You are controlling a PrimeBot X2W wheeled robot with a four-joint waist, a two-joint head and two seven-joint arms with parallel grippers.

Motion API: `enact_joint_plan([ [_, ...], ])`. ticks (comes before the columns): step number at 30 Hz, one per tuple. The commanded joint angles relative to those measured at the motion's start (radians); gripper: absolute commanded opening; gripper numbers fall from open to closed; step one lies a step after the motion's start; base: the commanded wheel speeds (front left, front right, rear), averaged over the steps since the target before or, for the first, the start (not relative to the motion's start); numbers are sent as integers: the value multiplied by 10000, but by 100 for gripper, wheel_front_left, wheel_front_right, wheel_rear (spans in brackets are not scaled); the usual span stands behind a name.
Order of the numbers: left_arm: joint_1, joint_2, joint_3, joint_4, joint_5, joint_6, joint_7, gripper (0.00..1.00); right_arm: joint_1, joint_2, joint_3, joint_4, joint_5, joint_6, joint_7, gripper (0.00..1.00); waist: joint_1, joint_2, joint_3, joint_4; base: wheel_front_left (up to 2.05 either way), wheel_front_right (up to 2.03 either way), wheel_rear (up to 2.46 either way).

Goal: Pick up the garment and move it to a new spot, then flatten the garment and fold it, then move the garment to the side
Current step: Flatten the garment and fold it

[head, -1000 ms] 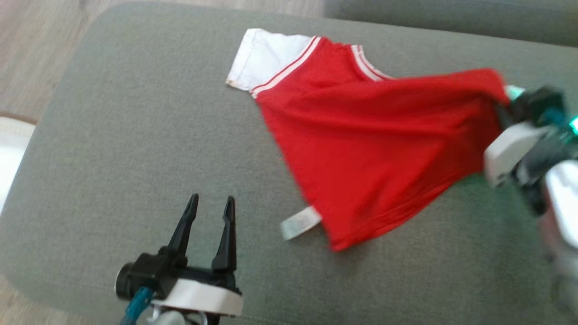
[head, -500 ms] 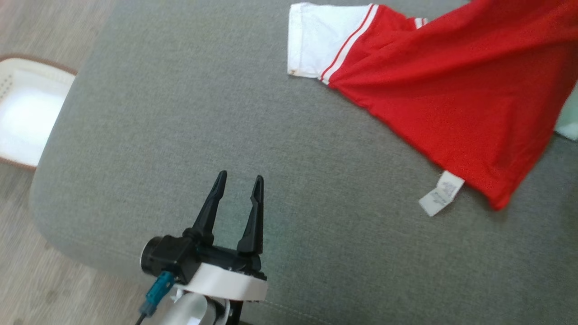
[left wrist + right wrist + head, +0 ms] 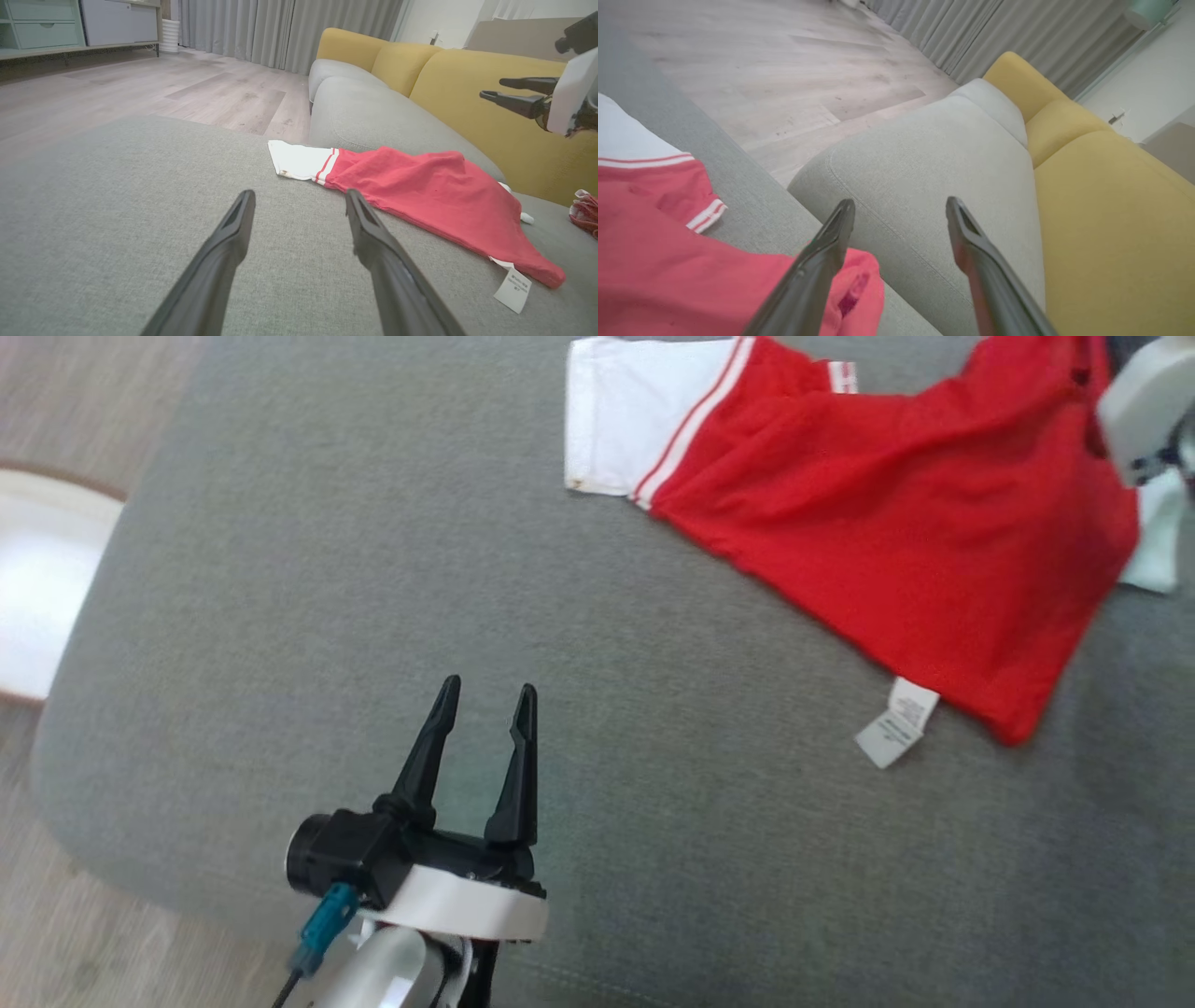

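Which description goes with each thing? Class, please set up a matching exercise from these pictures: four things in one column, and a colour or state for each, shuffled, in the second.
Things
1. garment
2. care label
3. left gripper
4. sofa backrest

Descriptions
A. yellow
B. open, holding nothing
C. red with a white part, lying loose
D. small and pale, with print on it

Pairs: 1-C, 2-D, 3-B, 4-A
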Motion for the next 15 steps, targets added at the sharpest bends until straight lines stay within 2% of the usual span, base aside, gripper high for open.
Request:
enact_joint_plan([
  [1, -250, 111, 383, -244, 78, -36, -94, 100, 178, 207, 39, -300, 114, 67, -175, 100, 0, 0, -135, -188, 0, 0, 0],
  [8, -152, 189, 441, -216, 129, -58, -94, 100, 862, 1185, 837, -567, 1036, 67, -1079, 100, 0, 0, -540, -392, 0, 0, 0],
  [15, -72, 274, 555, -493, 162, 70, -94, 100, 1453, 1924, 2267, -782, 2625, 67, -951, 100, 0, 0, -511, 18, 0, 0, 0],
])
